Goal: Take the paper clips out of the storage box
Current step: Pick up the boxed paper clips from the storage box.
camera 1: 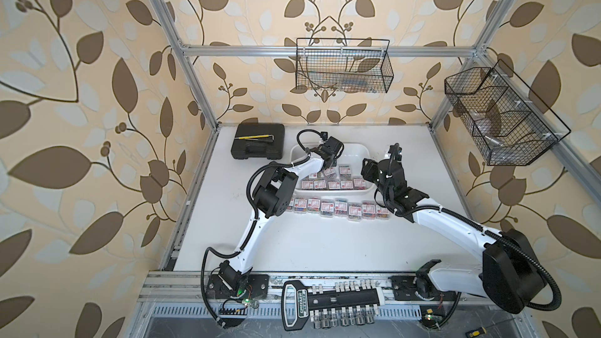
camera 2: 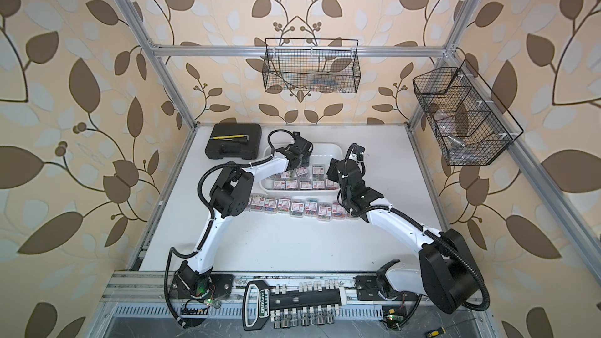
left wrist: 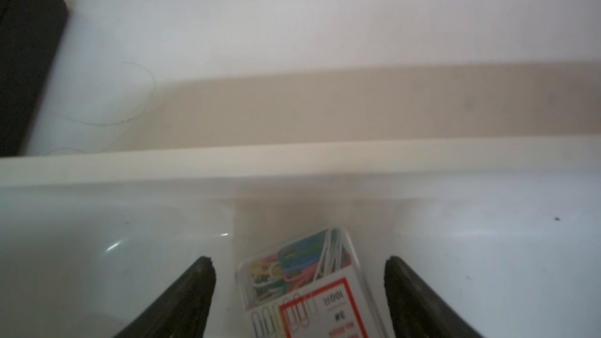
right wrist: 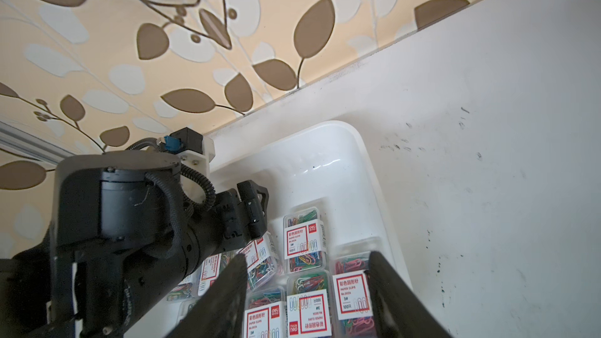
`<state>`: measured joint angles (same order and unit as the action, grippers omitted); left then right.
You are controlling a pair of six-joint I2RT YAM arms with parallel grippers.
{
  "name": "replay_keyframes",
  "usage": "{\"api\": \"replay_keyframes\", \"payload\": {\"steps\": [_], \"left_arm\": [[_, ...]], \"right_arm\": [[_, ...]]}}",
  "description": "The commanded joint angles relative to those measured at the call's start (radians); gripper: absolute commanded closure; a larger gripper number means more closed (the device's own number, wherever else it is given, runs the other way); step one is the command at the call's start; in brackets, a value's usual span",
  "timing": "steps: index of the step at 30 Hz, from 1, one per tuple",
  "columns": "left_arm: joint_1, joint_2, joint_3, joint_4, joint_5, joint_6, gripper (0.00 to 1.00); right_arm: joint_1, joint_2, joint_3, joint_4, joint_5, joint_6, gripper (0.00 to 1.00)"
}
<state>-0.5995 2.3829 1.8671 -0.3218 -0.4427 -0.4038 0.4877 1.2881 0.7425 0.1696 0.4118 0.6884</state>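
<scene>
Left gripper [left wrist: 299, 261] is down inside the tray [left wrist: 292, 160]. Its fingers [left wrist: 192, 291] are spread with one clip box [left wrist: 305, 287] lying between them. There's a gap on each side of it, so no pinch yet. The box sits skewed to the finger line, its far end just short of the tray wall ahead of the tips. Reads as a straddle before closing. With that skew, one corner likely meets a pad first, and the box may twist square or slide toward the wall.

Right gripper [right wrist: 306, 255] hovers over the tray's other end, fingers [right wrist: 227, 291] also apart, nothing pinched. Labelled clip boxes [right wrist: 309, 307] lie flat below its tips, packed side by side, so there's little room to drop a finger in. It's probably holding off so the two arms don't clash in one tray. The left wrist is right beside its tip.

In both top views a row [camera 1: 340, 208] of boxes is out on the table [camera 1: 309, 248], behind both sets of fingers and just outside the tray's near wall. That keeps the carry short and either arm can reach it. A good batch is left inside, so I'd call it roughly half done.
</scene>
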Motion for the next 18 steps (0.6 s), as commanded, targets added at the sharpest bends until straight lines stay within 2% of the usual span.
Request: {"api": "replay_keyframes", "payload": {"steps": [1, 5, 12, 15, 18], "left_arm": [[0.003, -0.094, -0.081, -0.047, -0.070, -0.010, 0.16], [0.003, -0.109, -0.113, -0.003, -0.051, 0.005, 0.11], [0.006, -0.018, -0.010, -0.050, -0.020, 0.010, 0.04], [0.012, -0.004, -0.002, -0.049, 0.001, 0.004, 0.04], [0.015, 0.000, -0.003, -0.048, 0.015, -0.001, 0.09]], "right_arm": [[-0.003, -0.019, -0.018, 0.011, -0.006, 0.015, 0.40], [-0.003, -0.013, -0.019, 0.017, -0.013, 0.018, 0.40], [-0.004, -0.017, -0.021, 0.010, -0.008, 0.019, 0.40], [-0.006, -0.024, -0.026, 0.010, -0.004, 0.018, 0.40], [-0.005, -0.021, -0.027, 0.011, -0.006, 0.019, 0.40]]}}
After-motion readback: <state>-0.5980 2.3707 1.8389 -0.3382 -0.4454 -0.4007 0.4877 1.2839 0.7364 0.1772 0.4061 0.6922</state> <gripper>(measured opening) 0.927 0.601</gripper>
